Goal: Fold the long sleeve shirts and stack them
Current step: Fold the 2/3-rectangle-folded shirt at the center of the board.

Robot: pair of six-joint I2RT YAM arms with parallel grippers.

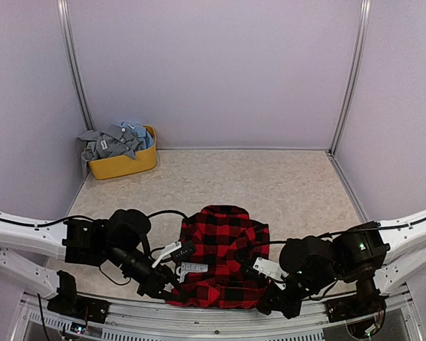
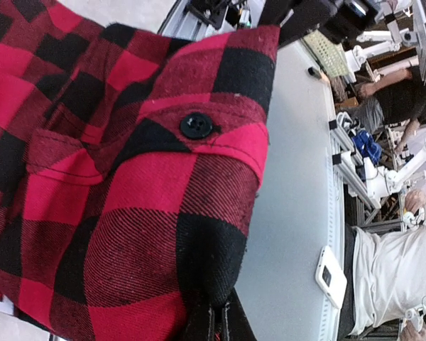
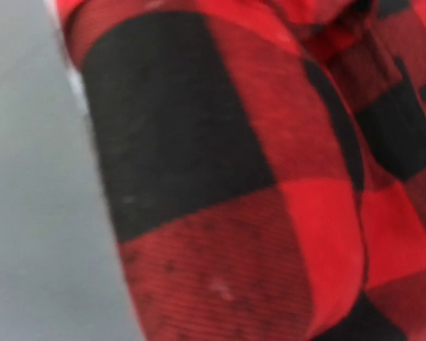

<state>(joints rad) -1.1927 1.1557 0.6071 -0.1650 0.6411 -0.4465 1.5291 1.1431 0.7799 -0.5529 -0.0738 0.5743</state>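
Tension matters for this fold: I'd lift both near corners of the flannel [image 1: 220,245] together and level, so the cloth carries over without bunching. It lies at the near edge of the table [image 1: 298,185], between the arms. My left gripper [image 2: 216,318] is pinched fully together on a fold of it. The right gripper [image 1: 273,300] is closed too. Its wrist view shows mostly cloth, so I judge rather than see that it grips the hem.

Red-and-black flannel [image 3: 270,185] — close, blurred.
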